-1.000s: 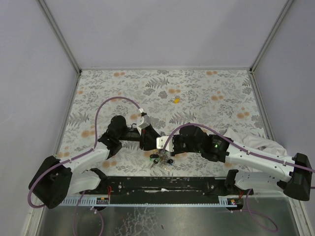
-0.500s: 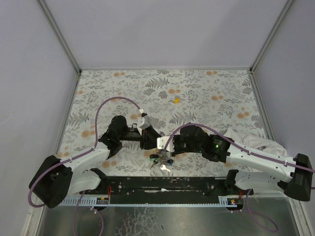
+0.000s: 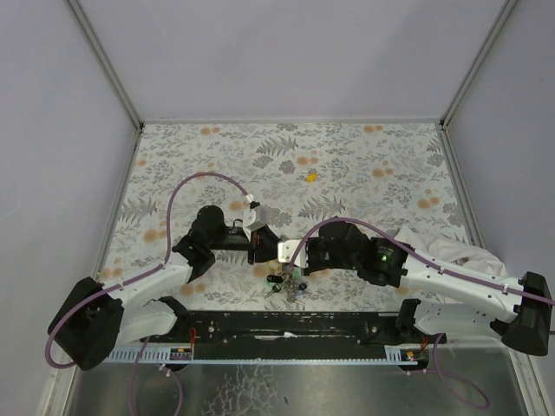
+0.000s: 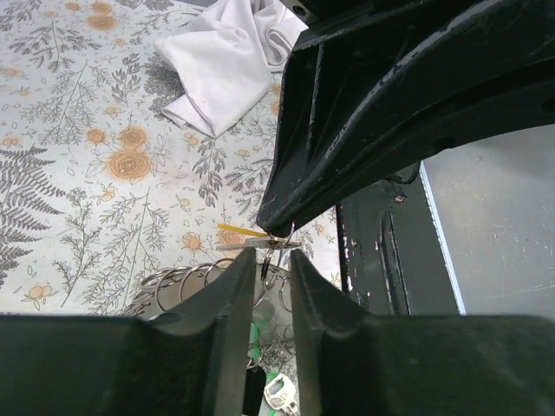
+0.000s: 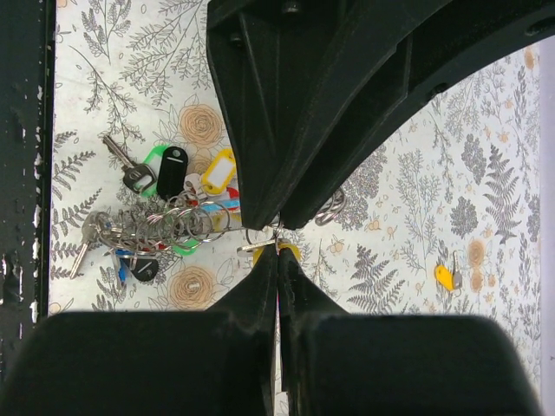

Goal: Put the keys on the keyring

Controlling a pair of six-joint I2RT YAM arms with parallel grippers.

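My right gripper (image 5: 277,250) is shut on a yellow-capped key (image 5: 290,252), its silver blade sticking out to the left. My left gripper (image 4: 273,260) meets it tip to tip, its jaws a narrow gap apart around a thin wire ring (image 4: 270,260) that hangs from that key (image 4: 245,230). The keyring (image 5: 165,224), a bunch of silvery rings with green, black, yellow, red and blue tags, hangs in the air just below both grippers (image 3: 284,282). Another yellow key (image 3: 310,176) lies alone further back, also visible in the right wrist view (image 5: 444,277).
A crumpled white cloth (image 3: 434,247) lies under the right arm. The black base rail (image 3: 286,325) runs along the near table edge, close to the key cluster. Grey walls enclose the floral table (image 3: 217,147).
The left gripper's jaws have narrowed around the hanging ring. The hanging key cluster has shifted slightly. The right gripper stays shut on the key.
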